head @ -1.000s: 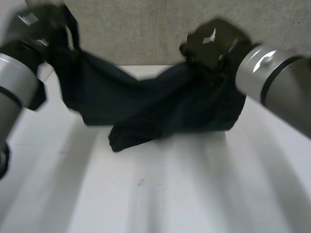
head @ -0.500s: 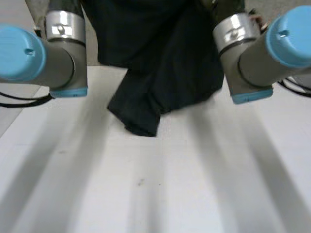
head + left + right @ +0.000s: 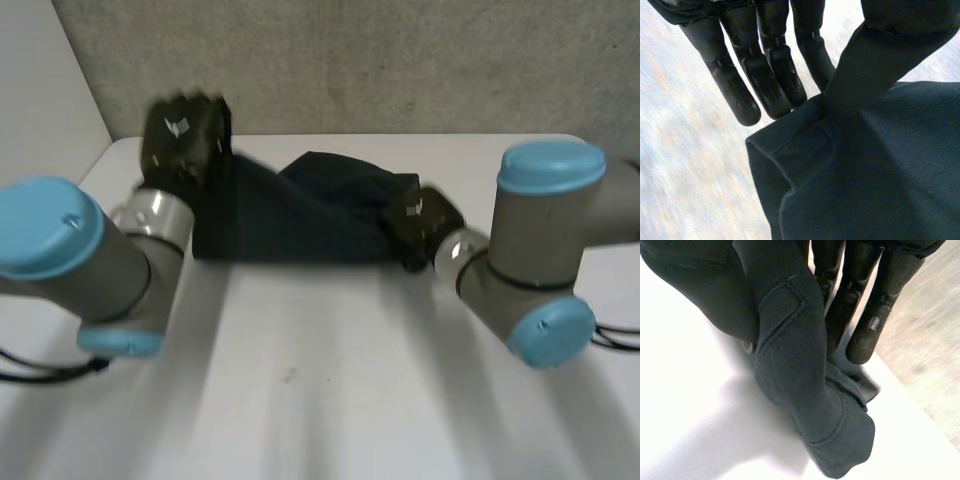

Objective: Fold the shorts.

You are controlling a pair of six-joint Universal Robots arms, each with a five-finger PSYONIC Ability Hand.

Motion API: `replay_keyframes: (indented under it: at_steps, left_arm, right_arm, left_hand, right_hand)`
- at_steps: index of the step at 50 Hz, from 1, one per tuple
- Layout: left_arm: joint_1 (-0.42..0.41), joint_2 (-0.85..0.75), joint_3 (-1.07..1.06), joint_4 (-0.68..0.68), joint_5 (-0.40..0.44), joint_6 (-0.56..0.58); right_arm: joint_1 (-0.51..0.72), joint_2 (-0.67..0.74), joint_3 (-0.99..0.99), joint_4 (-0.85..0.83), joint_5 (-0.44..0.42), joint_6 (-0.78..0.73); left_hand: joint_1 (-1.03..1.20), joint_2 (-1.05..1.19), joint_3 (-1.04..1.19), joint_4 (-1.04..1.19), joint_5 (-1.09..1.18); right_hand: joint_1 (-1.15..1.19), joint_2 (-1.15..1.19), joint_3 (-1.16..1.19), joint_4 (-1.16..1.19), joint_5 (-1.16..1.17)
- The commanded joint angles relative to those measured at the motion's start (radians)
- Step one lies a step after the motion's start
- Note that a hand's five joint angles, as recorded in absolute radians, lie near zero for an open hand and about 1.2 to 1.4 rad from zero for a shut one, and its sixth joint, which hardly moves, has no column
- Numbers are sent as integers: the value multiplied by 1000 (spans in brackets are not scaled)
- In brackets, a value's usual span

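The dark navy shorts [image 3: 300,215] lie bunched in a wide band across the far part of the white table [image 3: 320,390]. My left hand [image 3: 183,140] is at their left end, raised a little above the table. In the left wrist view a strip of the shorts [image 3: 880,175] runs up beside the straight fingers [image 3: 765,85] and is pinched there. My right hand [image 3: 420,222] sits low at the right end of the shorts. In the right wrist view a hem of the shorts [image 3: 800,370] is pinched against the fingers [image 3: 870,335], and the rest of the hem droops onto the table.
A grey rough wall [image 3: 400,60] stands just behind the table's far edge. Both forearms reach over the table's sides, the left arm [image 3: 60,260] and the right arm [image 3: 545,250]. Bare white tabletop stretches in front of the shorts.
The shorts hung high in front of the wall. Both arms then swung forward and down, and the cloth now lies on the far part of the table between the hands.
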Motion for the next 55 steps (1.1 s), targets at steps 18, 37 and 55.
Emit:
replay_keyframes:
  at_steps: [18, 37, 55]
  left_arm:
    - [-74, 323, -315, -360, 0, 5]
    - [-65, 312, -379, -348, -1, 5]
    - [-71, 312, -404, -335, -1, 5]
  right_arm:
    - [-237, -455, 392, 85, -126, 49]
    - [-242, -236, 411, 16, -343, 135]
    - [-226, -5, 202, 45, -250, 165]
  left_hand:
    - [250, 199, 202, 196, 249]
    - [250, 199, 202, 196, 249]
    - [250, 199, 202, 196, 249]
  right_hand:
    - [-813, -1000, -1008, -1017, -978]
    - [-407, -593, -601, -611, -571]
    - [39, -148, -156, -165, -126]
